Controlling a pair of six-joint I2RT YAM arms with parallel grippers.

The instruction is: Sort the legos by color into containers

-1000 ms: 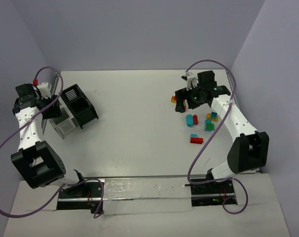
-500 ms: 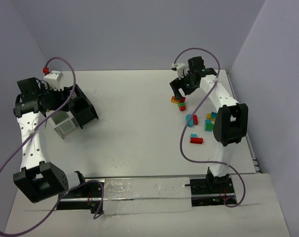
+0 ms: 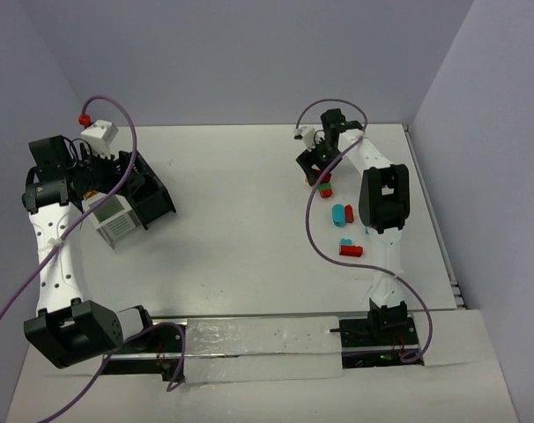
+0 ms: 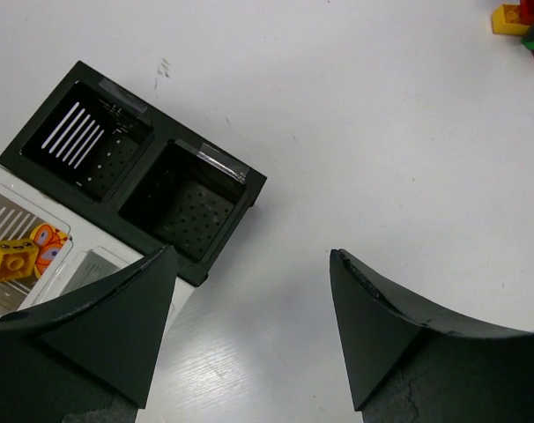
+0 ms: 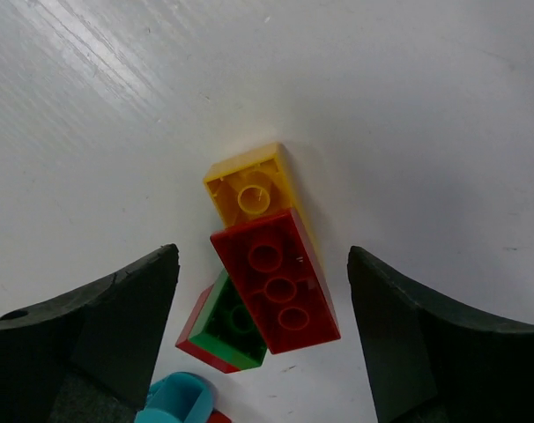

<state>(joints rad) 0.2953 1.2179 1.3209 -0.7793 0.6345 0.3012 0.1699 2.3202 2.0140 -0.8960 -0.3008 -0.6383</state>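
Note:
The containers (image 3: 135, 207) stand at the far left: black bins (image 4: 189, 201) joined to white ones (image 4: 91, 264). One white bin holds a yellow lego (image 4: 10, 256) and an orange one (image 4: 47, 242). My left gripper (image 3: 126, 176) hovers open and empty (image 4: 251, 256) above the table beside the black bins. The other legos lie at the far right: a yellow one (image 5: 249, 189), a red one (image 5: 280, 282) and a green-on-red one (image 5: 227, 328) bunched together, with a cyan one (image 5: 174, 401) nearby. My right gripper (image 5: 263, 264) hangs open right over that bunch (image 3: 318, 179), jaws either side of the red lego.
More legos lie nearer the arm bases on the right: a red one (image 3: 325, 189), then a teal (image 3: 345, 242) and a red one (image 3: 351, 251). The side walls stand close to both arms.
My right arm has come down over the far end of the lego pile and its jaws have narrowed somewhat. My left arm has lifted over the containers and its jaws have spread wider.

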